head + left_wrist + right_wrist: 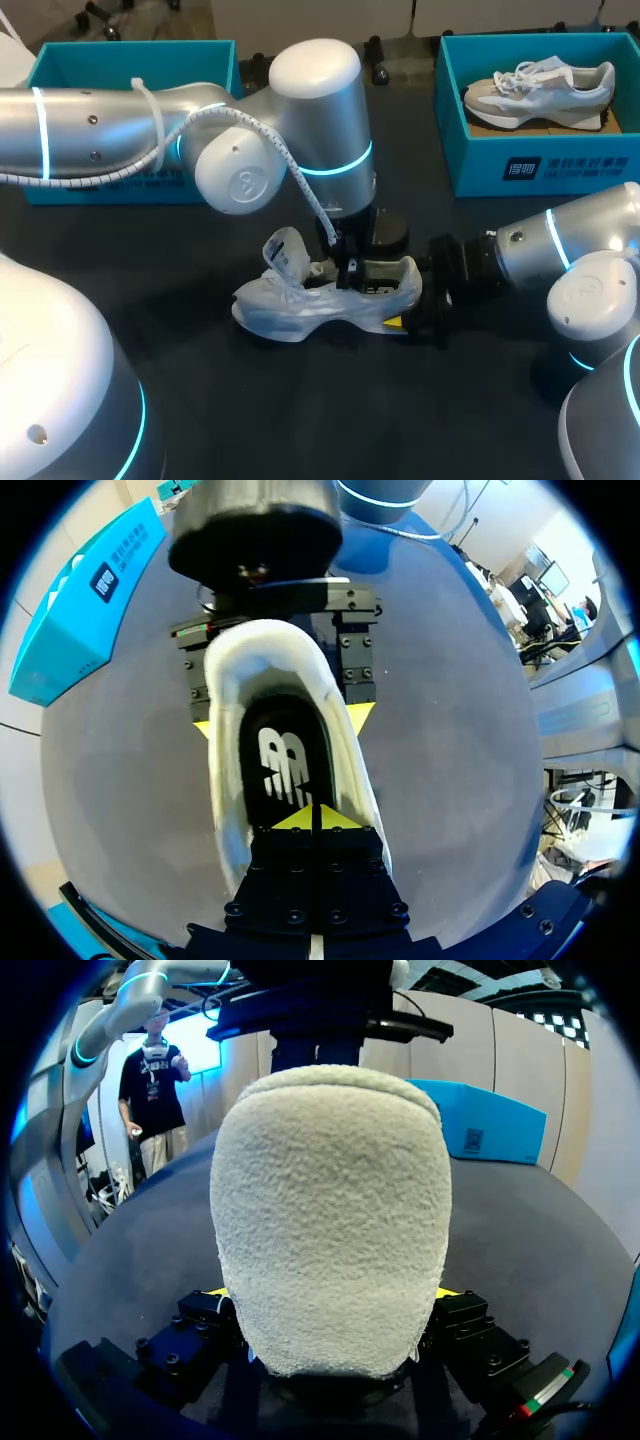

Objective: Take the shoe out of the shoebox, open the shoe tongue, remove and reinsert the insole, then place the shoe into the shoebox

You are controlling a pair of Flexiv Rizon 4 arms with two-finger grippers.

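Note:
A white shoe lies on the dark table in the middle, toe to the left, its tongue pulled up. My left gripper comes down from above into the shoe's opening. In the left wrist view its yellow tips are pressed together, shut, right over the black insole; I cannot tell if they pinch it. My right gripper reaches in from the right, and its fingers press both sides of the heel, shut on the shoe.
A teal shoebox at the back right holds another grey-white shoe. A second teal shoebox stands at the back left, partly behind my left arm. Bare dark tabletop lies in front of the shoe.

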